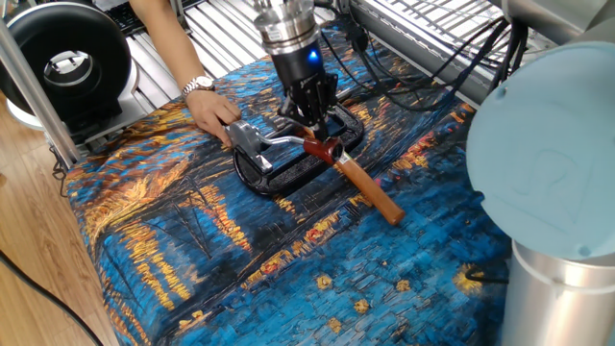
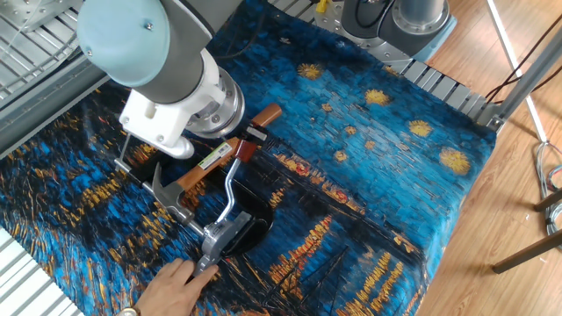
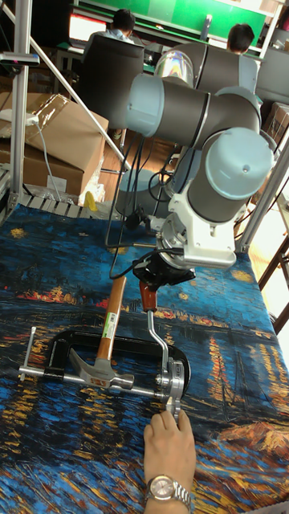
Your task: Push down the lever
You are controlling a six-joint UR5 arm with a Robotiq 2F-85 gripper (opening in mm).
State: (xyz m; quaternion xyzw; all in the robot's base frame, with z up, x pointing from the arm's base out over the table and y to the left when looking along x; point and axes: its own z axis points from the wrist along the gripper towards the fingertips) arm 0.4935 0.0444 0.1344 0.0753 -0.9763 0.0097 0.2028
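The lever [image 1: 285,141] is a thin bent silver rod with a dark red end [image 1: 318,145], hinged to a silver bracket [image 1: 248,140] on a black C-clamp [image 1: 298,169]. In the other fixed view the lever [image 2: 233,189] runs from the bracket up to its red end [image 2: 243,152] beside the arm's wrist. My gripper [image 1: 310,119] hangs just above the red end with its dark fingers drawn together to a point, holding nothing. The tall fixed view shows the gripper [image 3: 157,281] directly over the red end [image 3: 148,296].
A wooden-handled hammer [image 1: 368,192] lies across the black C-clamp, its steel head [image 3: 98,374] near the bracket. A person's hand [image 1: 212,111] rests by the bracket. The blue patterned cloth [image 1: 240,279] covers the table. The arm's large elbow [image 1: 548,163] fills the right side.
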